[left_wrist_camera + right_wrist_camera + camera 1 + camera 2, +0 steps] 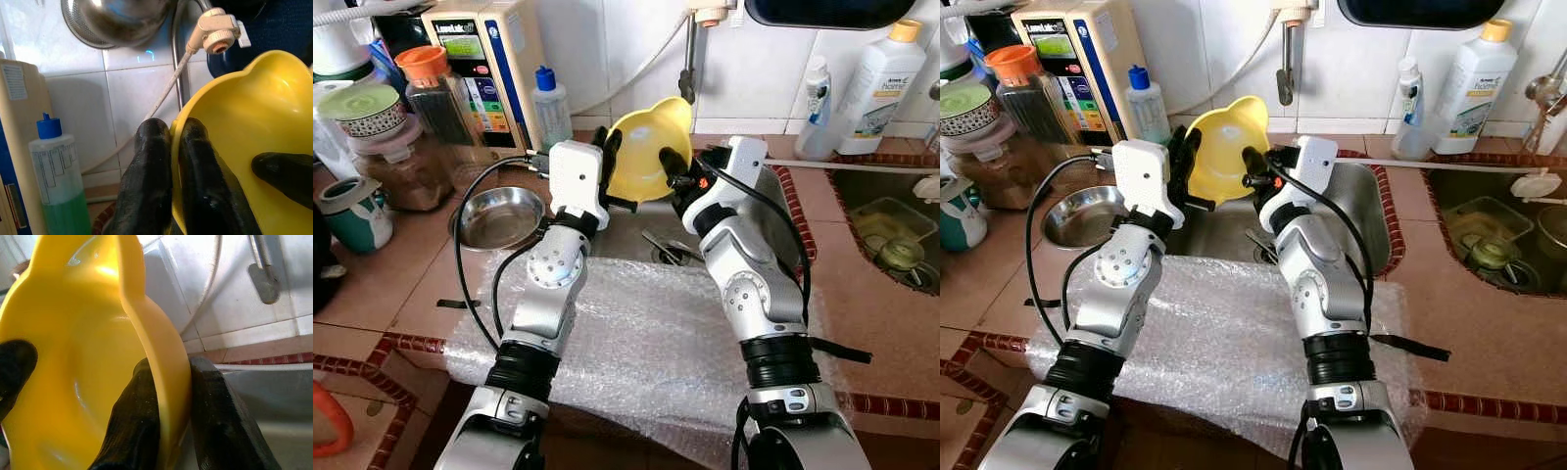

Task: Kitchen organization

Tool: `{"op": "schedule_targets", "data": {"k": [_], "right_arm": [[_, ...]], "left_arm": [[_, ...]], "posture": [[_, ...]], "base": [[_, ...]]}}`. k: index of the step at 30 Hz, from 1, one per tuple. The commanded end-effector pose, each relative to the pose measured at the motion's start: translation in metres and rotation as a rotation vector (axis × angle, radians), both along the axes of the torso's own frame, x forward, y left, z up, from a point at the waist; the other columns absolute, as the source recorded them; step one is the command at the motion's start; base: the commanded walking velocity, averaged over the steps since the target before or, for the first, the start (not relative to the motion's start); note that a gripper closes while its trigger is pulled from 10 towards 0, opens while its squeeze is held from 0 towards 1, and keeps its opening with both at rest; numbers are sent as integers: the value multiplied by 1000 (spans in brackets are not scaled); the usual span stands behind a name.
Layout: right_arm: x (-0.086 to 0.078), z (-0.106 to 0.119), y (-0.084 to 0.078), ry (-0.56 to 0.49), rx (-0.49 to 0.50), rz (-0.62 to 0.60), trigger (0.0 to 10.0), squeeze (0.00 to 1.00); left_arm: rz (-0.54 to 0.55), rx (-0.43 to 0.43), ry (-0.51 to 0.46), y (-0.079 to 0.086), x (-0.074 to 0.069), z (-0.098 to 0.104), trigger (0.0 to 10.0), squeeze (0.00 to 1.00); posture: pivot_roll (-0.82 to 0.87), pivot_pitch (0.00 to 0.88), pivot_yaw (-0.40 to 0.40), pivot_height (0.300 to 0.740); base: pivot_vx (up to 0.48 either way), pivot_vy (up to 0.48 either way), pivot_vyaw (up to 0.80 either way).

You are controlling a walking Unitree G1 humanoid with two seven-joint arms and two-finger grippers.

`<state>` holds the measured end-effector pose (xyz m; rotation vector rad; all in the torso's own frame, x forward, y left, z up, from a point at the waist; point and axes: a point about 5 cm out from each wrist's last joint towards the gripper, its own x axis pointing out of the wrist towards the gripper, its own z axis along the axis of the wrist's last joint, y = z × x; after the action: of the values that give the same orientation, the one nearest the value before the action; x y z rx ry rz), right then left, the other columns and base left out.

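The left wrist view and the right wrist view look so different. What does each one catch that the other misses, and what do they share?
The left wrist view alone has a bottle of green liquid with a blue cap, a beige appliance beside it, a white tap handle and a round steel strainer hanging above.

The right wrist view alone has the sink wall and a metal piece hanging on the wall.

Both show the yellow bowl, its rim pinched between that arm's fingers, the other arm's fingertip inside it, and the white tiled wall.

Two silver arms with black elbow cuffs, white wrist housings, looping black cables, long black fingers (151, 196).
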<state>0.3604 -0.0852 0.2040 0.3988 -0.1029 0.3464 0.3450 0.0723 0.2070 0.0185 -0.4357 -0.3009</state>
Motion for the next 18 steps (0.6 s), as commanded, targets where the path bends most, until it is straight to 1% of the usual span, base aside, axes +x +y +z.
{"op": "schedule_targets", "data": {"k": [1,4,5,6,7,10,11,12,14,16,18], "right_arm": [[4,-6,-9,46,-12,-59,0,0],[8,-10,-14,70,-21,-102,0,0],[9,-10,-15,72,-24,-112,0,0],[9,-10,-15,70,-26,-117,0,0],[9,-10,-17,74,-27,-135,0,0],[12,-14,-22,90,-44,-189,0,0],[12,-14,-22,90,-44,-189,0,0],[13,-18,-26,105,-58,-225,0,0],[15,-23,-30,117,-70,-252,0,0],[19,-32,-37,136,-103,-299,0,0],[21,-39,-42,150,-135,-321,0,0]], "left_arm": [[6,-5,-15,5,0,4,10000,1000],[-40,-34,35,1,-1,-2,10000,1000],[-79,-55,70,-4,-2,-5,10000,1000],[-99,-63,85,-7,-2,-6,10000,1000],[-144,-58,80,-14,-6,-5,10000,1000],[-196,-86,117,-22,-7,-5,10000,1000],[-196,-86,117,-22,-7,-5,10000,1000],[-225,-92,129,-24,-8,-4,10000,1000],[-255,-86,143,-26,-9,-6,10000,1000],[-289,-65,178,-26,-11,-12,10000,1000],[-284,-49,213,-22,-12,-20,10000,1000]], "posture": [[52,5,91,740],[53,6,90,740],[53,6,90,740],[53,6,90,740],[58,9,90,740],[59,9,90,740],[59,9,90,740],[63,12,92,740],[63,12,92,740],[74,11,93,740],[74,11,93,740]], "base": [[0,0,0],[0,0,0],[0,0,0],[0,0,0],[0,0,0],[0,0,0],[0,0,0],[0,0,0],[0,0,0],[0,0,0],[0,0,0]]}}
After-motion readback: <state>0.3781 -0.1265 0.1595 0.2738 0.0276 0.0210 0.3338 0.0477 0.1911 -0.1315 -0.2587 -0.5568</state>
